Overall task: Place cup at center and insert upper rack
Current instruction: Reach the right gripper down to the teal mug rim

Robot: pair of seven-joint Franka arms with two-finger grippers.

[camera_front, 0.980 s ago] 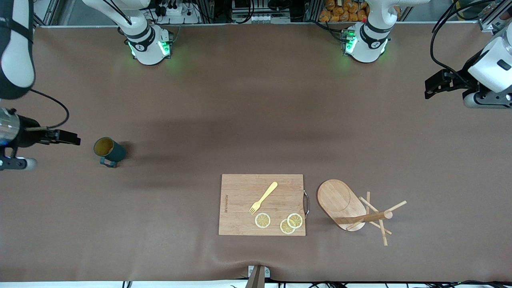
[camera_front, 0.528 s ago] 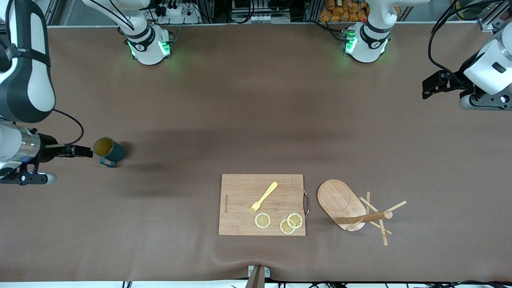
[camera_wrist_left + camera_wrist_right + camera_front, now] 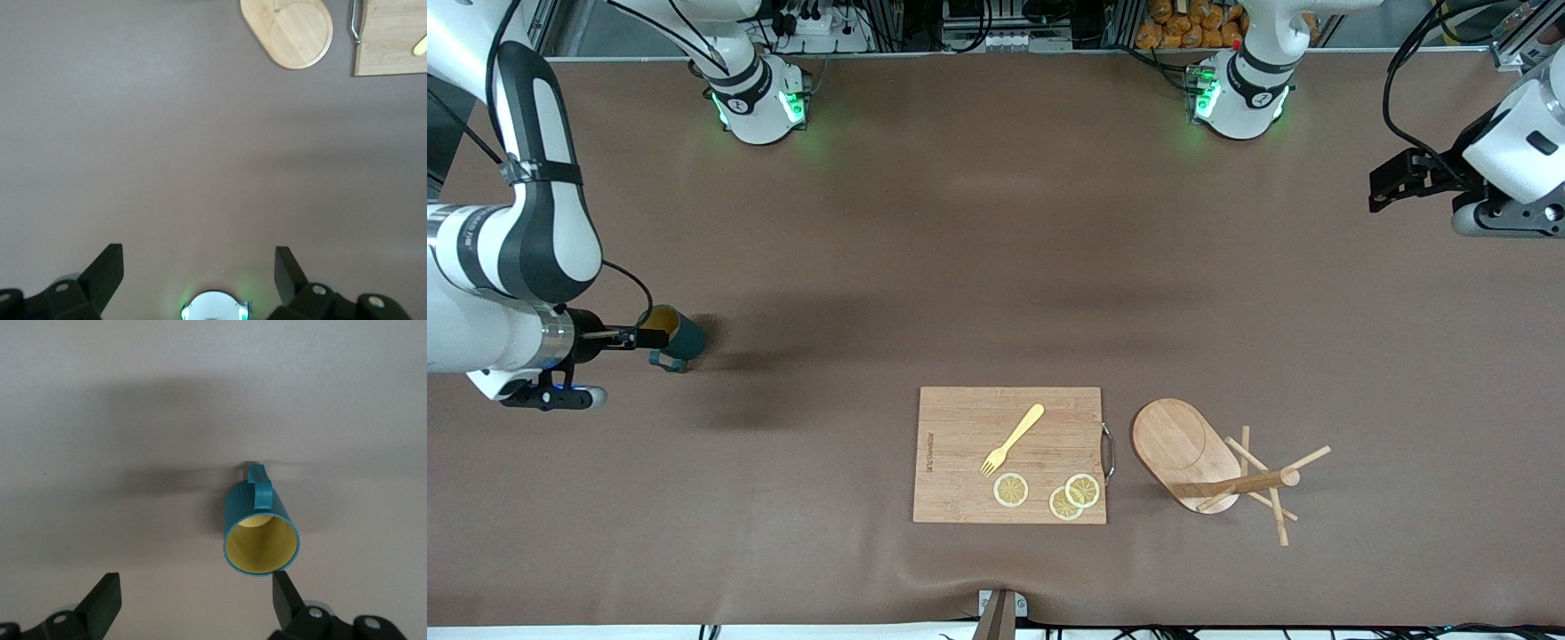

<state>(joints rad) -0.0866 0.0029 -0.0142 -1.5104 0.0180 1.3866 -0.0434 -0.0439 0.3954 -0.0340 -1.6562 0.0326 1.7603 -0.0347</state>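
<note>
Right gripper (image 3: 651, 338) is over the cup (image 3: 673, 334), which stands upright on the counter (image 3: 960, 249) toward the right arm's end, well apart from everything else. Fingers spread wide, nothing between them; in the right wrist view one finger (image 3: 283, 597) sits close to the cup's rim and the other (image 3: 107, 597) is well off to the side, so the gripper is not centred on it yet. Cup looks rigid and light, glazed and smooth outside, so probably a bit slick and breakable if dropped. The handle points toward the front camera. I'd pinch across the wall at the rim, one finger inside and one outside, or span the body clear of the handle. Left gripper (image 3: 1392, 182) waits over bare counter at the left arm's end, fingers (image 3: 107, 270) spread and empty. The upper rack (image 3: 1209, 467) stands upright, just beside the cutting board (image 3: 960, 453) toward the left arm's end. Its oval base is flat on the counter, the post standing up from it, and the pegs splayed out from the post. It's stiff wood, light, and the pegs look thin, so I'd take it by the post, not a peg. The board carries a yellow fork (image 3: 1012, 439) and three lemon slices (image 3: 1011, 490).
</note>
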